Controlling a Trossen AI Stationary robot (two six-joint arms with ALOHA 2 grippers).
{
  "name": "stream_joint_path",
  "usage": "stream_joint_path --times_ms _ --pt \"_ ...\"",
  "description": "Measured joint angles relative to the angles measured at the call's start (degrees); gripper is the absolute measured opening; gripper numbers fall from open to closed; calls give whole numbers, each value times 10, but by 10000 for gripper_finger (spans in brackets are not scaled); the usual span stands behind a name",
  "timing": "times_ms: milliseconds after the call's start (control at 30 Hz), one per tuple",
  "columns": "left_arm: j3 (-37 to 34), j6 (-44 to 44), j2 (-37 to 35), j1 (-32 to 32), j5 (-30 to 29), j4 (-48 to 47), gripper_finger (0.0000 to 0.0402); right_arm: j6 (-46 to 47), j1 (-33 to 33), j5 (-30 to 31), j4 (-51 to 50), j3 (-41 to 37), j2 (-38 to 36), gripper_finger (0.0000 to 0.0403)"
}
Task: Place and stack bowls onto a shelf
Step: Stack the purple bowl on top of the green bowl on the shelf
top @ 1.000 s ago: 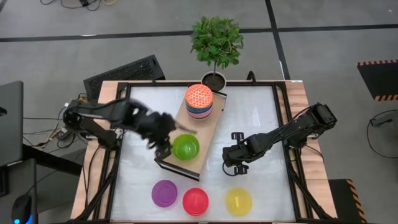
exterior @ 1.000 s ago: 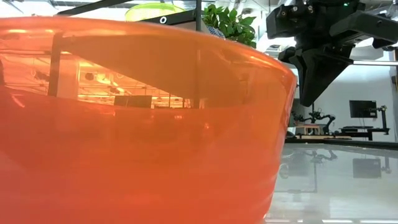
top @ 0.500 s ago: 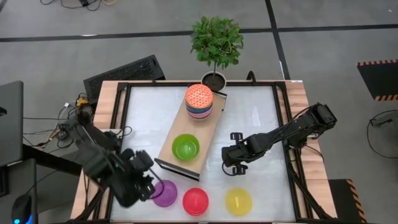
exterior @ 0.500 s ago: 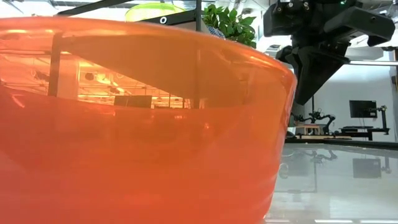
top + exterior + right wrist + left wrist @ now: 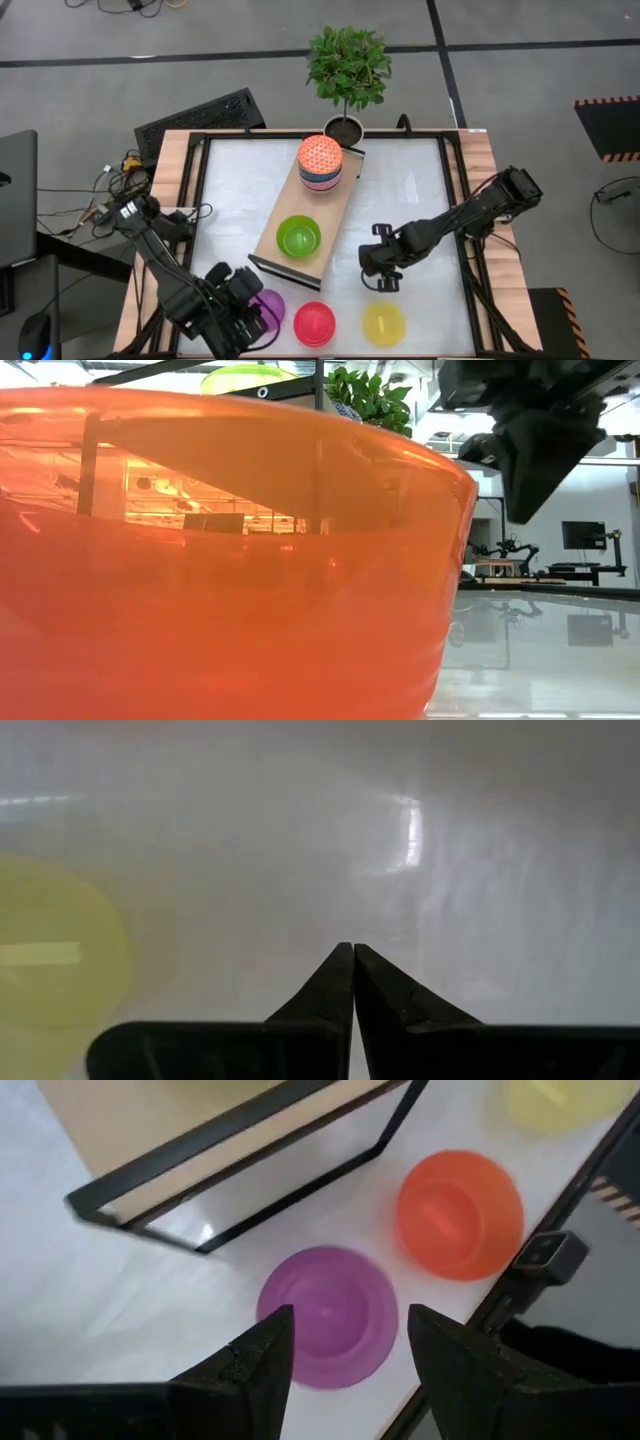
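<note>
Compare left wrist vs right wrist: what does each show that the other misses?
Left wrist only: purple bowl between its open jaws, red bowl beside it, and the shelf corner with its dark frame. Right wrist only: its own jaws shut over bare tabletop. Both: the yellow bowl, at the edge of each frame, and the white tabletop.

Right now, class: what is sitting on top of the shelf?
On the shelf sit a green bowl and, at the plant end, a stack topped by a red-white patterned bowl. That bowl covers the ones under it; only their rims show.
</note>
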Motion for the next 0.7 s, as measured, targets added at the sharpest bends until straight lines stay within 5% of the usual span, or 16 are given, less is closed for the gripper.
stream_joint_path --times_ms 300,533,700 --pt "-23 -22 20 -17 -5 -14 181 81 47 5 4 0 5 38" --pt "-193 -91 -7 -22 53 79 181 115 72 16 -10 0 5 38" --pt "-347 -137 -68 -22 56 253 181 119 73 17 -17 0 5 38"
